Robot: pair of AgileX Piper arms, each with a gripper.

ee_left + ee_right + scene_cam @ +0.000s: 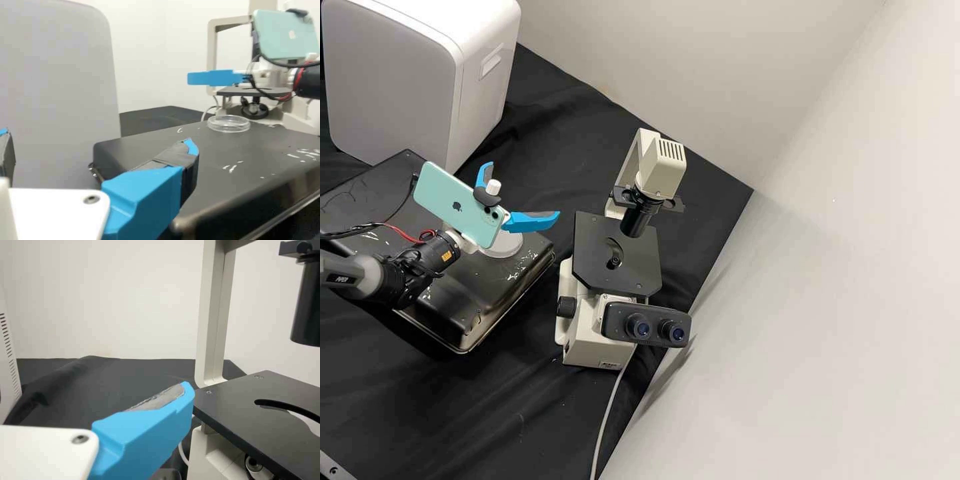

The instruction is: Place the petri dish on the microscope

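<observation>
The clear petri dish (pixel 228 122) lies on top of a black box (pixel 240 160), near the corner closest to the microscope (pixel 620 280). In the high view the dish (pixel 505 245) shows partly under my right gripper (pixel 520 191), which hangs just above it, open wide, with a teal phone (pixel 457 205) strapped to its wrist. One of its blue fingers (pixel 150 427) points at the microscope's black stage (pixel 260 410), which is bare (pixel 617 250). My left gripper (pixel 95 140) is open low at the box's opposite end, nothing between its fingers.
A large white appliance (pixel 413 73) stands at the bench's back left, close behind the box (pixel 473 300). The microscope's eyepieces (pixel 650 327) face the front, and its cable (pixel 607 413) trails off the bench. A pale wall runs along the right.
</observation>
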